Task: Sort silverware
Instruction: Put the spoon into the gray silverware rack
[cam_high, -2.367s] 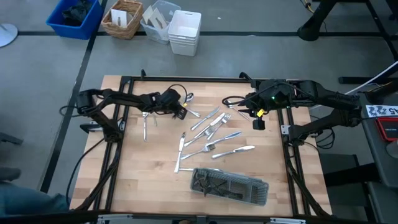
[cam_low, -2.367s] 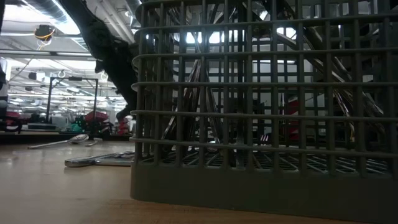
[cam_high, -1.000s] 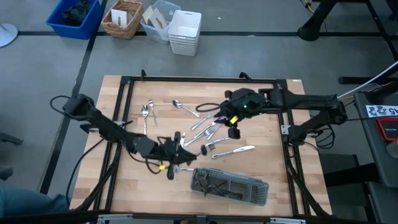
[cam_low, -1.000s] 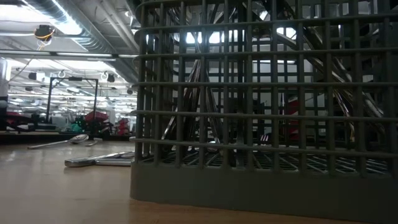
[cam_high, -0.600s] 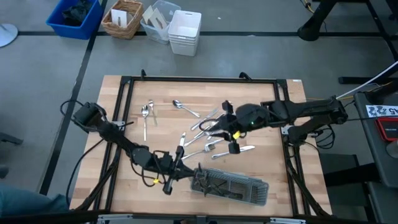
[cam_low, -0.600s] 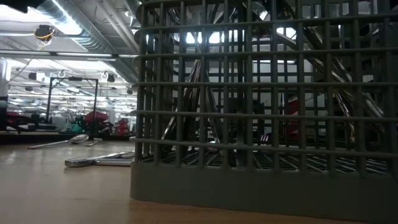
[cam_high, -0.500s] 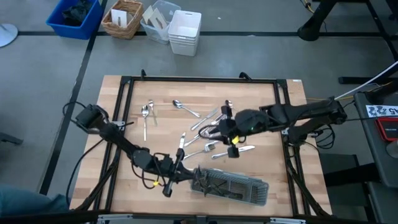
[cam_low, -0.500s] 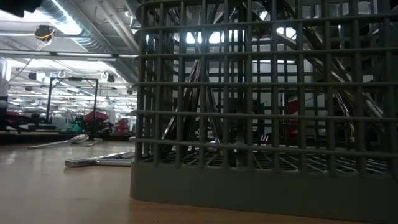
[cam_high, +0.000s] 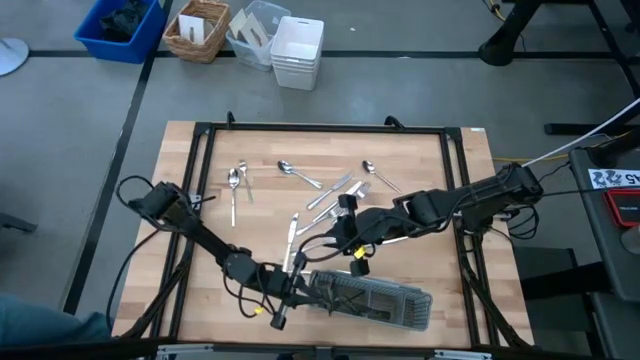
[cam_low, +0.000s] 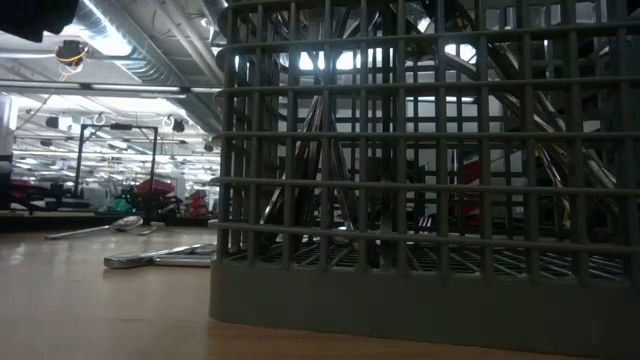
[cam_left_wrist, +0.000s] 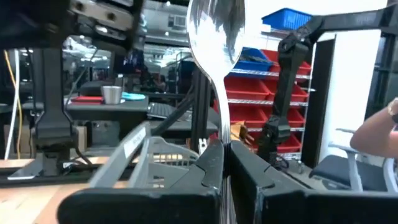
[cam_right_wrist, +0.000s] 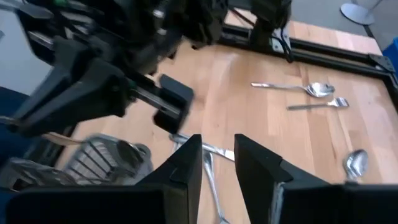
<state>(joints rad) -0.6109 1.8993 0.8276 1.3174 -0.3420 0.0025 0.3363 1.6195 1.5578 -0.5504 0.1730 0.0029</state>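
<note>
One mesh tray (cam_high: 375, 298) stood on the surface (cam_high: 440, 180). Two end effectors were present: left (cam_high: 283, 298), gripping one spoon (cam_left_wrist: 216, 28), and right (cam_high: 345, 226), above a silverware cluster (cam_high: 335, 195) too overlapped to count. Beyond the left end effector lay two utensils (cam_high: 237, 185).

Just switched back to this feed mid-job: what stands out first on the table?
The left gripper is shut on a spoon, held at the left end of the grey mesh tray near the table's front edge. The right gripper hangs with fingers apart over loose silverware scattered mid-table.
</note>
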